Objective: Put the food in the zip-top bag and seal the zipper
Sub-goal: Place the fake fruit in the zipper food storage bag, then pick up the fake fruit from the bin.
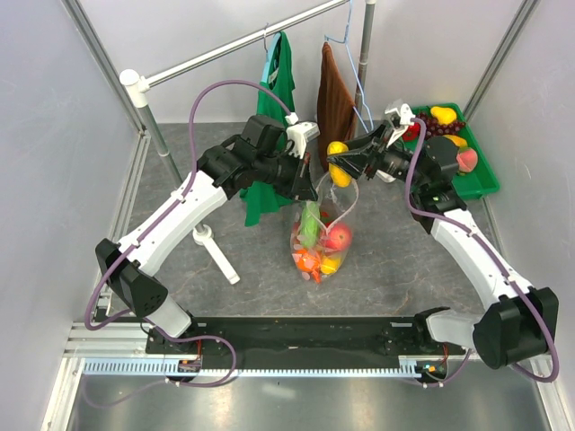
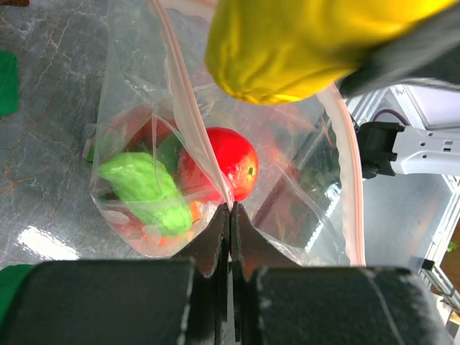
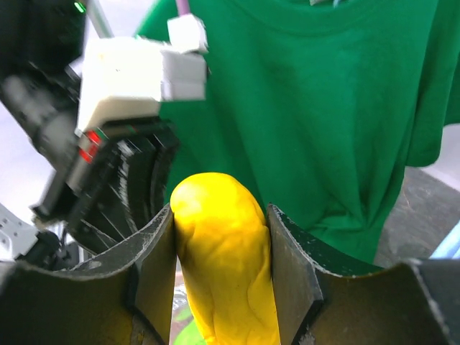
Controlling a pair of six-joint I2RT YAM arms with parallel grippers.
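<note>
Loading looks to be the step in hand, with sealing yet to come. On the grey table (image 1: 404,260), under a rail (image 1: 243,40) hung with a green cloth (image 1: 278,81) and a brown towel (image 1: 334,99), both arms reach in toward the middle. Off to the far right sits a green tray (image 1: 485,175) with more pieces in it, the purple grapes (image 1: 436,127) among them, so I would say the job is partway done at best.

The zip-top bag (image 1: 322,229) hangs upright between the arms with its mouth up and its bottom near the table. Inside lie a red fruit (image 2: 226,169), a green vegetable (image 2: 144,187) and some orange bits underneath. The zipper (image 2: 350,194) stands unsealed, its pink strip curving apart round the open mouth.

The left gripper (image 2: 230,215) pinches the bag's near rim, its fingers (image 2: 212,244) pressed together with only the plastic between them. The right gripper (image 3: 220,210) hangs just over the mouth, its fingers (image 3: 154,266) spread only as wide as the yellow fruit (image 3: 223,273) clamped between them.

Next, as I judge it, the fruit must come down inside the rim before it is let go. The mouth is narrow and limp, so a drop from off-centre could catch the edge.
</note>
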